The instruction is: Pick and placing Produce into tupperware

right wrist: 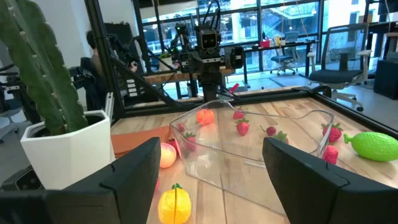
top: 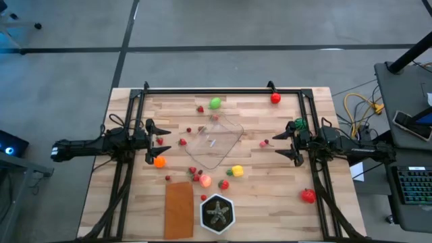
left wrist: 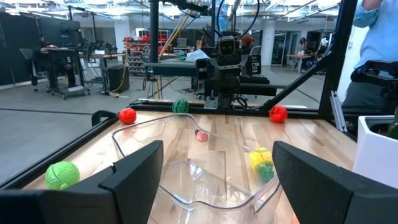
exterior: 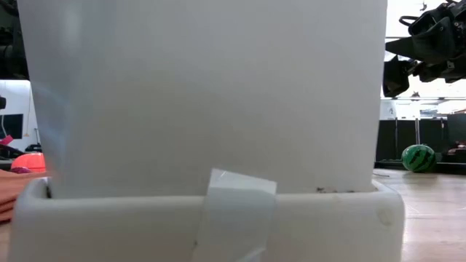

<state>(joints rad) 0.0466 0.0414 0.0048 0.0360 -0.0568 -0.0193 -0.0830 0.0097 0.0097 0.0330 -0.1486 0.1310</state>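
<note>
The clear tupperware (top: 216,142) sits at an angle on the middle of the table, also seen in the left wrist view (left wrist: 205,171) and the right wrist view (right wrist: 261,146). Produce lies scattered around it: a green lime (top: 214,103), a red tomato (top: 275,98), an orange (top: 159,161), a yellow pepper (top: 237,171), a peach (top: 205,180), a watermelon (top: 300,123) and several strawberries. My left gripper (top: 156,143) hovers open to the container's left. My right gripper (top: 278,144) hovers open to its right. Both point at the container.
A star-shaped plant in a hexagonal pot (top: 217,213) stands at the near edge and fills most of the low view (exterior: 211,109). A flat orange-brown rectangle (top: 179,209) lies left of it. A black frame (top: 223,90) runs along the far edge. A red bell pepper (top: 308,196) lies near right.
</note>
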